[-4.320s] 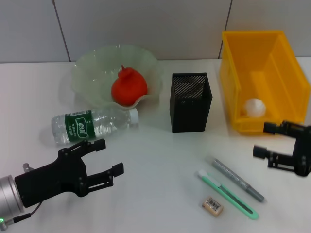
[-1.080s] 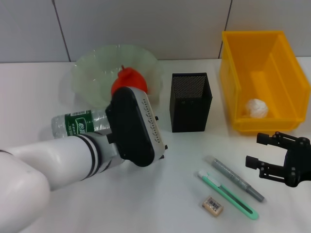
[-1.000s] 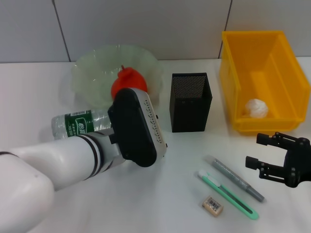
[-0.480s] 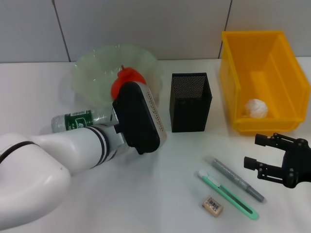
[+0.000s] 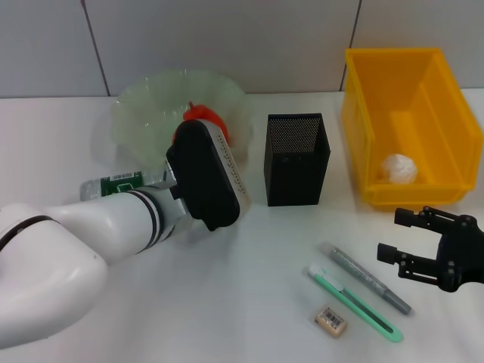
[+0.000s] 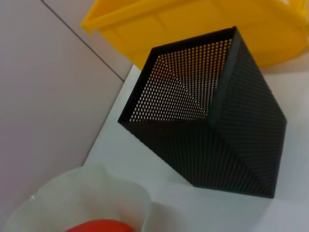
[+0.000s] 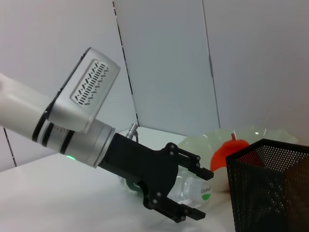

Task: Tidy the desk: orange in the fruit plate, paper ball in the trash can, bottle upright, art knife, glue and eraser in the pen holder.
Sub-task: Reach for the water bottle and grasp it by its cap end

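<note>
Left arm: over the last seconds I have swung my left gripper (image 7: 190, 195) from open table in across the clear plastic water bottle with the green label (image 5: 113, 186); the wrist housing now hides most of it from the head camera.
Grip: the right wrist view shows the black fingers astride the bottle near its cap end; the jaws look still open around it, as far as I can judge.
Bottle: not yet upright, lying on the white table (image 5: 249, 302) just in front of the pale green wavy glass fruit plate (image 5: 144, 106).
Meaning: I judge the stand-up step is next.
Done: the red-orange fruit (image 5: 198, 115) is in the plate, the white paper ball (image 5: 398, 168) in the yellow plastic bin (image 5: 378, 98).
Right gripper (image 5: 399, 236): spread open, hanging idle in front of the bin.
Waiting: grey glue pen (image 5: 369, 278), green art knife (image 5: 352, 302) and tan eraser (image 5: 331, 319) lie near the black mesh pen holder (image 5: 295, 159).
</note>
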{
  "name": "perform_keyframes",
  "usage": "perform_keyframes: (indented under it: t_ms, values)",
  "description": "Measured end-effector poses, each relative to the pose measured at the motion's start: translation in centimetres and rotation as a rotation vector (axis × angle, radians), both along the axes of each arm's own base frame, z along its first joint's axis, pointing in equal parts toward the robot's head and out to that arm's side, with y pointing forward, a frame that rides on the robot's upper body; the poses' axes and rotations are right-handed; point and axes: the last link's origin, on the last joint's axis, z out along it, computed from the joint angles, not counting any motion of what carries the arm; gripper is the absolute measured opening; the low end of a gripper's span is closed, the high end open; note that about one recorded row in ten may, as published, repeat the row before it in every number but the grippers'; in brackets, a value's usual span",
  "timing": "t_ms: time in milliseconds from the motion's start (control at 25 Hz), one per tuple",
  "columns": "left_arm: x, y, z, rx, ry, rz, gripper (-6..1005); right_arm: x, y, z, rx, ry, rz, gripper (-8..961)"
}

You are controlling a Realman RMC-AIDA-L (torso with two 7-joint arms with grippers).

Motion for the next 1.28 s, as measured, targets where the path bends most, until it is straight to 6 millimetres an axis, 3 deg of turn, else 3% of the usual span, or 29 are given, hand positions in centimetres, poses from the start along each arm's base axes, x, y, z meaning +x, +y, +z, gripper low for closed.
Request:
perform_keyframes:
  t_ms: [1280]
  values:
    - [-2.1, 0.5, 0.3, 0.032, 0.040, -0.006, 705, -0.4, 0.8, -0.2, 0.006, -0.002, 0.001, 746]
